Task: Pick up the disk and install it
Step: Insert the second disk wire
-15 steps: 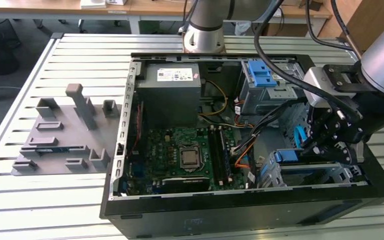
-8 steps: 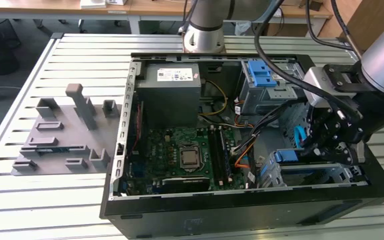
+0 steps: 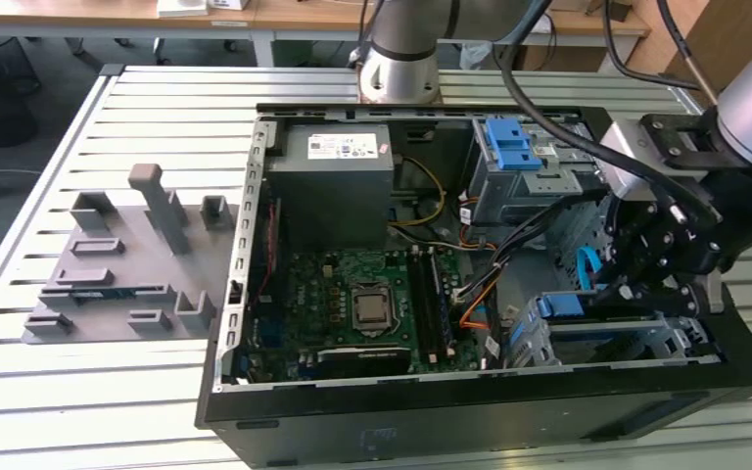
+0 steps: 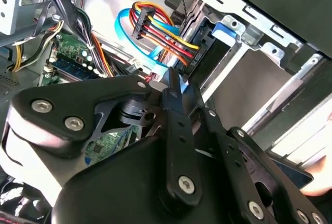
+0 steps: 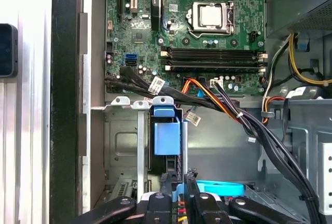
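The disk (image 3: pixel 566 305) stands on edge inside the lower metal drive cage (image 3: pixel 657 338) at the exterior view's right of the open computer case. Its blue bracket tab (image 5: pixel 167 136) sticks out of the cage slot, and in the second wrist view the tab of the disk (image 4: pixel 224 32) sits between the cage rails. My gripper (image 3: pixel 631 292) hovers just beside the cage, close to the disk's end. Its fingers (image 5: pixel 165 182) stand a narrow gap apart, and only cables show through the gap. In the second wrist view the gripper (image 4: pixel 174 79) points toward the cage opening.
A bundle of coloured power wires (image 4: pixel 155 32) and a light blue cable (image 5: pixel 220 187) run right by the fingertips. The motherboard (image 3: pixel 363 304), grey power supply (image 3: pixel 337 186) and upper cage with a blue latch (image 3: pixel 513 147) fill the case. A grey fixture (image 3: pixel 128 264) lies on the slatted table.
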{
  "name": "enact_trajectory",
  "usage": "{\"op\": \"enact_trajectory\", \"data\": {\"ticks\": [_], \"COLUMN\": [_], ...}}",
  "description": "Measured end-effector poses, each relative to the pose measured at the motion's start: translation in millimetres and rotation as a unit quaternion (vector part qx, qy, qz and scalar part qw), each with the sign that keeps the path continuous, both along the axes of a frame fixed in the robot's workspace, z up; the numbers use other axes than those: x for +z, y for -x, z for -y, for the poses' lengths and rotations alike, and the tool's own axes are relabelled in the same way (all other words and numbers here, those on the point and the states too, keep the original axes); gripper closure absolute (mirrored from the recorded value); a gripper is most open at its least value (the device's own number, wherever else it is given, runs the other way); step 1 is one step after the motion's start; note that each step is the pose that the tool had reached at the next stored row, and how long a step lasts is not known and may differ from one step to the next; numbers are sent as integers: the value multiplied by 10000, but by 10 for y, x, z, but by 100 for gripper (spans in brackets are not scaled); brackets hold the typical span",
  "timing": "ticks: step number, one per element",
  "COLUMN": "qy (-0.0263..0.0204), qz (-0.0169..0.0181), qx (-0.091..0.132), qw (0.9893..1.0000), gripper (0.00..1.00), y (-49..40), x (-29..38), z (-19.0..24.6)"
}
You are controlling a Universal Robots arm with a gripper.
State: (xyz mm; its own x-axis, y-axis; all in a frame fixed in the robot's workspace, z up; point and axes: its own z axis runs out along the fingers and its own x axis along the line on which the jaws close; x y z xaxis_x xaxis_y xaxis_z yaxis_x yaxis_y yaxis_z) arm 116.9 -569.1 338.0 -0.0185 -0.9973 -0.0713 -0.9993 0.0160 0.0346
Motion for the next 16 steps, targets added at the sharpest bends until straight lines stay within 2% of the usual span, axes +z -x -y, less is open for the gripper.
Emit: {"op": "enact_trajectory", "data": {"ticks": [5, 8, 10, 16], "qy": [0, -1, -1, 0], "qz": [-3, -5, -5, -6], "qx": [0, 0, 0, 0], "qw": [10000, 10000, 10000, 10000], "gripper": [76, 77, 89, 89], "y": [0, -1, -1, -1], "x": [112, 120, 120, 121], "z": [0, 0, 0, 0]}}
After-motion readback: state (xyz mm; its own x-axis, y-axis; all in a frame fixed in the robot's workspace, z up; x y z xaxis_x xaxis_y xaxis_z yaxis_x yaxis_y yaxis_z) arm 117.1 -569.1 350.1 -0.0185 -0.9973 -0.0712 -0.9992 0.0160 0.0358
